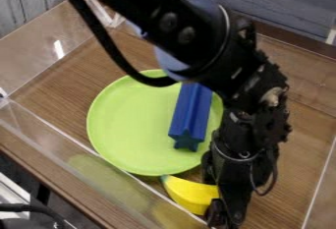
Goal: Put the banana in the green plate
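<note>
camera: banana at tool, grasp step underway | grip unclear, can't tell | next: confirm hold, lift over green plate

Wood-grain base surface: brown, extends beneath and around the pincer. Clear side panel: picture-left of the pincer, runs diagonally along the near edge. Second transparent panel: far picture-left of the pincer, carries a small, bright glare spot. Grey backdrop: beyond the pincer, faced with horizontal lines. Dark brown strip: between backdrop and base surface. Light: soft and even over the base surface; source location cannot be determined.
</note>
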You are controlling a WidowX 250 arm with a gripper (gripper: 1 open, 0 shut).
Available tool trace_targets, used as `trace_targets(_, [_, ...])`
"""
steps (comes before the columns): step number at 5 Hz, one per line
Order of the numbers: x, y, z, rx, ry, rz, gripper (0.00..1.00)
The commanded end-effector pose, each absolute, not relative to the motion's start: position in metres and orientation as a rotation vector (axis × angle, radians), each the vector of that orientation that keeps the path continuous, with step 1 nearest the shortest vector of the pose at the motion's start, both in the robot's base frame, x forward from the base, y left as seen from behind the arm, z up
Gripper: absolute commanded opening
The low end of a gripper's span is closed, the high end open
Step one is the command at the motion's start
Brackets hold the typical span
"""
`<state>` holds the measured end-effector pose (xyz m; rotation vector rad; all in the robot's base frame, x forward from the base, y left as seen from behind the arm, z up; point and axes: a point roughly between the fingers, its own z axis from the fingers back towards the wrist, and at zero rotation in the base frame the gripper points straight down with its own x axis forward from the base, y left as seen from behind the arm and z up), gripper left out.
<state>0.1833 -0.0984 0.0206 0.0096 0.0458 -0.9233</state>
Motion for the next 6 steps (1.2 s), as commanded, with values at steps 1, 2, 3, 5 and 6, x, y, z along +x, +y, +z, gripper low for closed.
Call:
trace_targets(1, [0.1868,-0.0981,0.0226,0.008,0.028,-0.911,0.0])
trace_targets(2, [0.1873,-0.0973,0.0225,0.007,0.028,-0.905,0.0])
trace_targets(3, [0.1878,-0.0965,0.0224,0.005,0.027,-0.899,0.0])
trace_targets(5, [0.1887,-0.0949,0.0218,0.003,0.025,-0.887,0.0])
trace_targets(6, [0.1882,-0.0938,0.0247,0.007,0.033,-0.896,0.0])
